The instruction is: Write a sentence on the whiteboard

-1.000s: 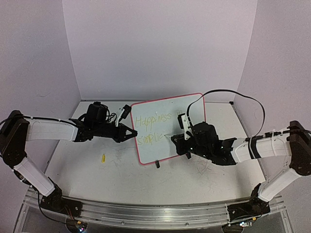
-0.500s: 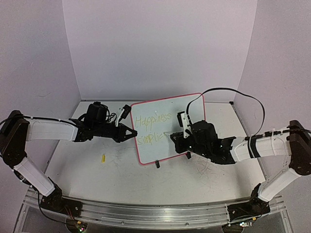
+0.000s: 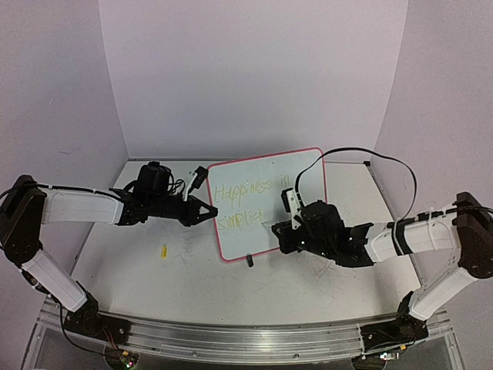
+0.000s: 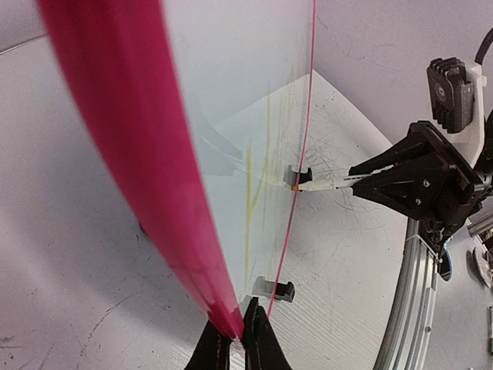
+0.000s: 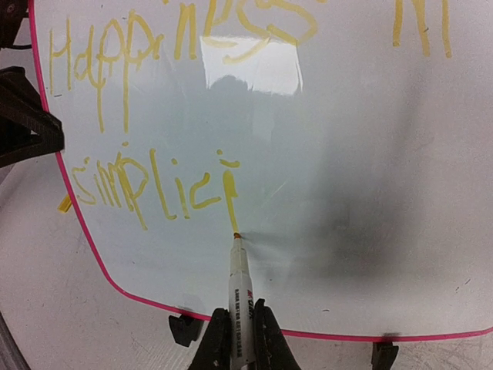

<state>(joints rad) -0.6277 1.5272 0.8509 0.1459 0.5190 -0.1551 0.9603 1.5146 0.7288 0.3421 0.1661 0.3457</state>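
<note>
The whiteboard (image 3: 254,173), white with a red-pink rim, stands tilted on two black clip feet mid-table. The sentence (image 5: 146,181) in yellow reads "Happiness in" above "simplic", with a fresh vertical stroke after it. My left gripper (image 3: 209,211) is shut on the board's left rim (image 4: 223,312). My right gripper (image 5: 237,339) is shut on a white marker (image 5: 239,297). The marker's orange tip touches the board at the bottom of that last stroke. The marker also shows in the left wrist view (image 4: 327,183), against the board's edge.
A small yellow marker cap (image 3: 163,250) lies on the scratched white tabletop left of the board. A black cable (image 3: 362,154) loops above my right arm. Purple walls close in the back and both sides. A metal rail (image 3: 231,339) runs along the near edge.
My right gripper has drawn the marker downward on the board, adding a vertical stroke after "simplic". The left gripper and the board have stayed still.
</note>
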